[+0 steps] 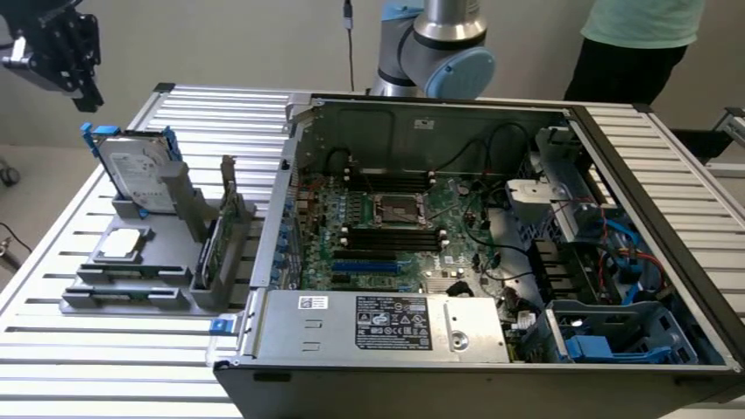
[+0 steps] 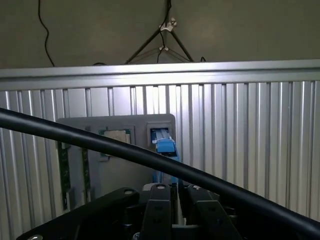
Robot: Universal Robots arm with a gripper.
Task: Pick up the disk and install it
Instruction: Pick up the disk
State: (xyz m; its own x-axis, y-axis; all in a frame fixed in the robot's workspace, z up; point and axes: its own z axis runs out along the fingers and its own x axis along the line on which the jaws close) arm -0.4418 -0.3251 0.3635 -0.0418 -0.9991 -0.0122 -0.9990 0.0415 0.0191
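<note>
The tool (image 1: 79, 83), slightly spread and empty, hangs above the disk (image 1: 138, 170), which stands upright in its rack (image 1: 84, 301) by the counter's (image 1: 70, 367) edge on the exterior view's left. A clean pick needs square alignment over it.

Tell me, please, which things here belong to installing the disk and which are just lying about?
For the job: gripper, disk standing upright in the grey stand, open computer case.
Lying about: small silver square piece, circuit card upright on the stand, person behind the table.
</note>
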